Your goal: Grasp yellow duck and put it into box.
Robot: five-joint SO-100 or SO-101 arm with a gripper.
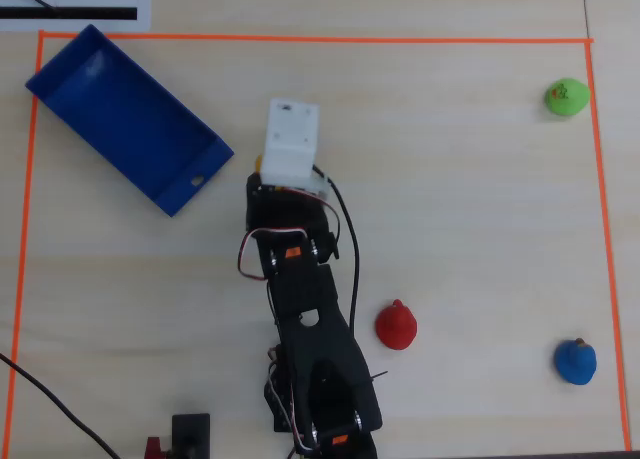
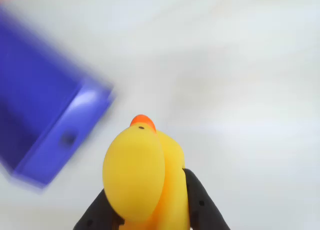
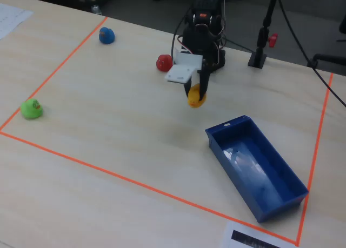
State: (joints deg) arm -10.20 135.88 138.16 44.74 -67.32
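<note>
Yellow duck (image 2: 142,182) sits clamped between the end effector (image 2: 150,225) fingers, lifted above the table beside the box (image 3: 254,167).

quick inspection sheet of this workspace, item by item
surface: pale wood table, orange tape border
job's things: small yellow rubber duck held above the table; shallow dark blue plastic box empty
clutter: red duck, blue duck, green duck, all outside the box
end effector: shut on the duck, beside the box's holed end
cables: black cable at the table edge
surroundings: printed paper
</note>
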